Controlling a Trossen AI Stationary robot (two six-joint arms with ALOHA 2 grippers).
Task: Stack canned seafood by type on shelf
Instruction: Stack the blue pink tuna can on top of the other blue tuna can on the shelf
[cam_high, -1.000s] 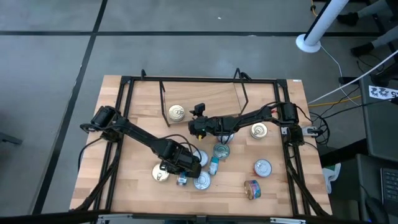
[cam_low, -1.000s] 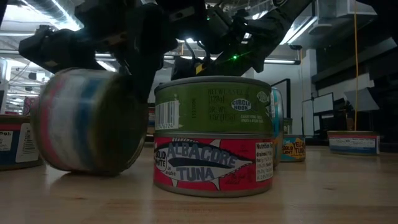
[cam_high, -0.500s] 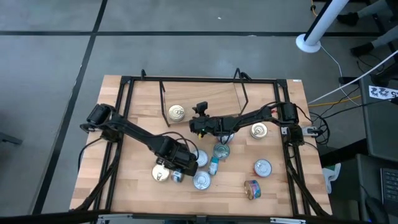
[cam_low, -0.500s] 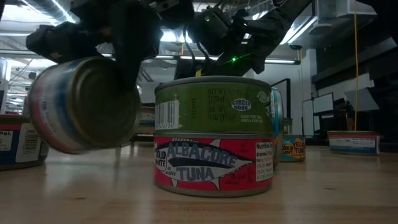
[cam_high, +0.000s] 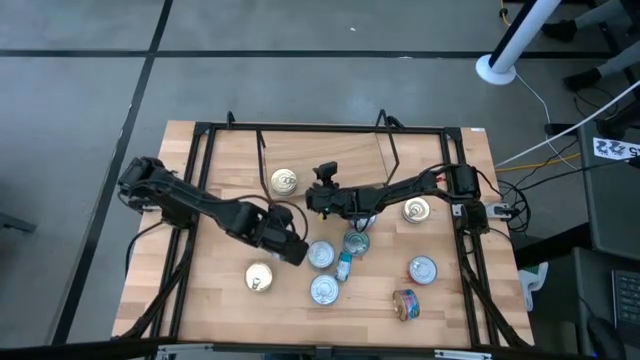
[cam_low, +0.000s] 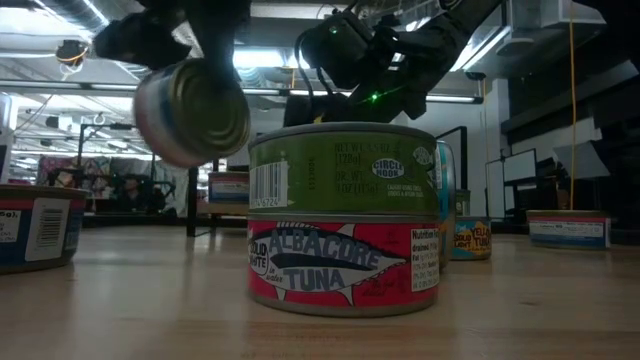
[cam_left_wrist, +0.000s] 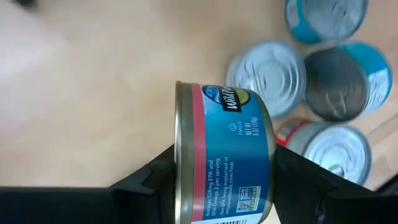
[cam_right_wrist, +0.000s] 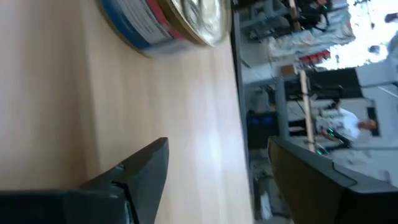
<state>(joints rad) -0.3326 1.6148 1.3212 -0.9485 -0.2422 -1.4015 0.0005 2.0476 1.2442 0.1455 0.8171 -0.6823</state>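
My left gripper (cam_high: 285, 244) is shut on a blue-and-red can (cam_left_wrist: 224, 155) and carries it above the table, left of the middle; the low view shows this can (cam_low: 190, 110) in the air, tilted. Below it several silver-lidded cans (cam_left_wrist: 267, 78) stand on the table. A green can rests on a red tuna can (cam_low: 343, 268) near the front. My right gripper (cam_high: 312, 203) hovers open near the table's middle, and a gold-lidded can (cam_right_wrist: 168, 22) lies ahead of it. The shelf (cam_high: 325, 155) stands at the far middle. My left gripper pinches the can between its two fingers, one finger (cam_left_wrist: 155, 180) on one flat end (cam_left_wrist: 179, 155) and the other on the opposite end. The fingers come steeply from above. The can lies on its side in the hold, tilted and lifted clear of the table.
A gold-lidded can (cam_high: 284, 181) sits by the shelf's left wire and another (cam_high: 259, 278) near the front left. More cans (cam_high: 423, 269) are spread over the right half, one (cam_high: 405, 303) on its side. Black rails (cam_high: 200, 200) run along the table's sides.
My left gripper has risen with the blue-and-red can, gone toward the table's far edge and rolled about its wrist. The can, first close above the table, now hangs high, clear of the other cans, and has turned. My right gripper has kept its place.
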